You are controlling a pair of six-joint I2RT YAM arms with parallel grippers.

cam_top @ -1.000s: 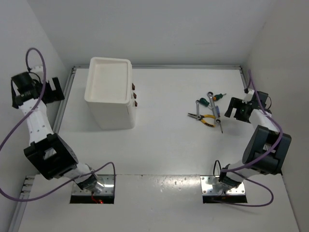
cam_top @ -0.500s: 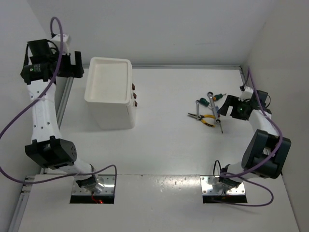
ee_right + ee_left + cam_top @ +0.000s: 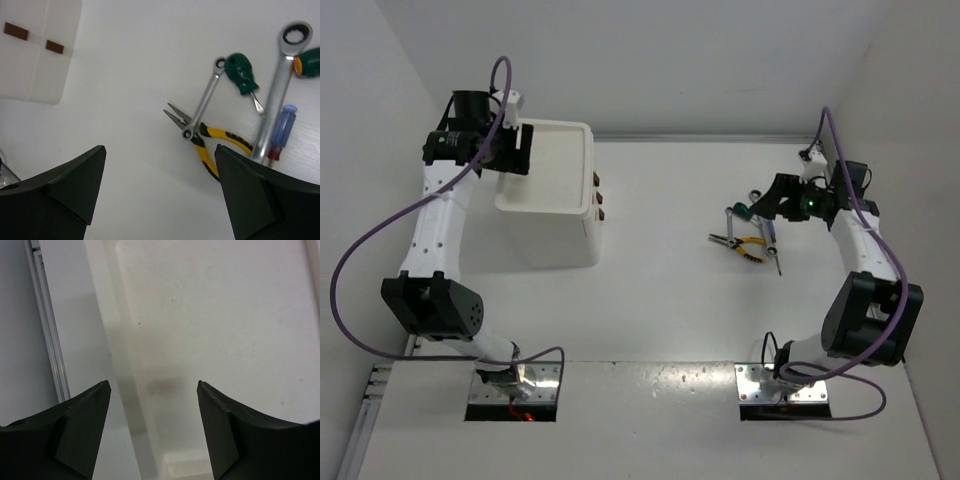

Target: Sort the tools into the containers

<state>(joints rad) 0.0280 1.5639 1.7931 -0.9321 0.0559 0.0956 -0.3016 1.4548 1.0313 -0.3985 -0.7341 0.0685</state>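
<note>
- The drawer unit [image 3: 556,225] stands on the left far part of the surface [image 3: 660,310]. Its recessed tray top [image 3: 215,315] faces upward, and its dark brown knobs [image 3: 599,198] are on its right face.
- The left jaws hang above the far left edge of the tray top. They stand apart, with nothing between them.
- The tools lie in one cluster on the right side of the surface, well apart from the drawer unit.
- The yellow-handled pliers [image 3: 222,136] lie at the near side of the cluster.
- One end of the small wrench [image 3: 202,100] rests on the pliers near the pivot.
- The green-handled screwdriver [image 3: 241,75] lies between the small wrench and the large wrench [image 3: 277,90], with its handle touching the far end of the small wrench.
- The blue-handled screwdriver [image 3: 282,125] lies against the large wrench.
- The right jaws hang above the far right end of the cluster. They are spread wide and hold nothing.
</note>
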